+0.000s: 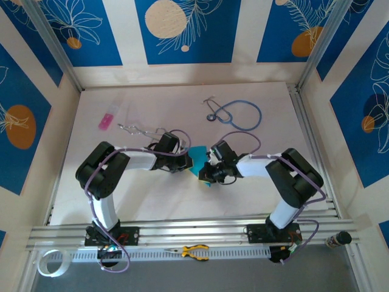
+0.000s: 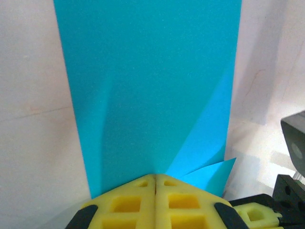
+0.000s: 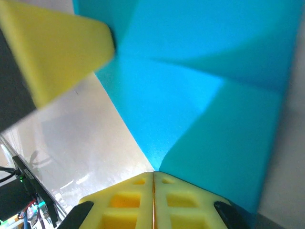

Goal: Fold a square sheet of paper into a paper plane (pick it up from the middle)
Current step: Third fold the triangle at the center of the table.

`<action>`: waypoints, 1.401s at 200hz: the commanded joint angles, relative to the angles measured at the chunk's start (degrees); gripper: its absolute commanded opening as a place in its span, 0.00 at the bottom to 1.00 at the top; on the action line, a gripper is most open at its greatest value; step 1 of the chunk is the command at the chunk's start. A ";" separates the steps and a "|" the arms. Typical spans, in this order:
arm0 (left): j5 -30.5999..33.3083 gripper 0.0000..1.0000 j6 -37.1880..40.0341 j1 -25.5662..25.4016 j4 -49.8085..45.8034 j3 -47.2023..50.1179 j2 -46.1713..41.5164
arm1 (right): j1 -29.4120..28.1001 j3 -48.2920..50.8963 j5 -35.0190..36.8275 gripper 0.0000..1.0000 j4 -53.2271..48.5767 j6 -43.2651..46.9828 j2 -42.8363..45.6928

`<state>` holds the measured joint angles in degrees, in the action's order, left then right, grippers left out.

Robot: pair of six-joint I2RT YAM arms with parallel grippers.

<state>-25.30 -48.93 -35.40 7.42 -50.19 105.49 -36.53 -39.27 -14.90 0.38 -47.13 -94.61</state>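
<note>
The cyan-blue paper (image 1: 198, 160) is a creased, folded shape held up between both grippers at the table's middle. My left gripper (image 1: 184, 157) is shut on its left edge; in the left wrist view the paper (image 2: 152, 90) rises straight from the closed yellow fingers (image 2: 128, 202), with folded flaps at the lower right. My right gripper (image 1: 206, 168) is shut on the paper's other side; in the right wrist view the creased sheet (image 3: 200, 90) runs up from the shut fingers (image 3: 131, 205). The left gripper's yellow finger (image 3: 52, 52) shows at that view's upper left.
A blue-tubed stethoscope (image 1: 238, 114) lies at the back right. A small pink rectangle (image 1: 106, 120) sits at the back left, with metal tweezers (image 1: 135, 129) beside it. Yellow-handled pliers (image 1: 193, 250) rest on the front rail.
</note>
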 commanded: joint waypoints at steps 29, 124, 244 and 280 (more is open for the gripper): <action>2.80 0.00 1.63 -0.17 -4.34 1.86 1.56 | 0.32 -0.99 -1.84 0.10 -1.50 -1.53 3.84; 2.78 0.00 1.89 -0.16 -3.40 1.96 2.09 | 0.33 -2.59 -0.84 0.11 1.00 -1.46 -2.88; 1.93 0.00 1.12 -0.18 -0.93 2.49 2.17 | 6.33 12.74 -1.04 0.13 -2.90 4.68 17.61; 1.41 0.00 -5.12 -0.63 4.00 4.54 1.60 | 7.66 9.62 1.80 0.14 -5.43 4.73 19.11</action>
<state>-25.54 -49.93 -35.42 11.00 -48.66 105.51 -29.50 -27.00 -14.66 -1.80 -43.66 -76.09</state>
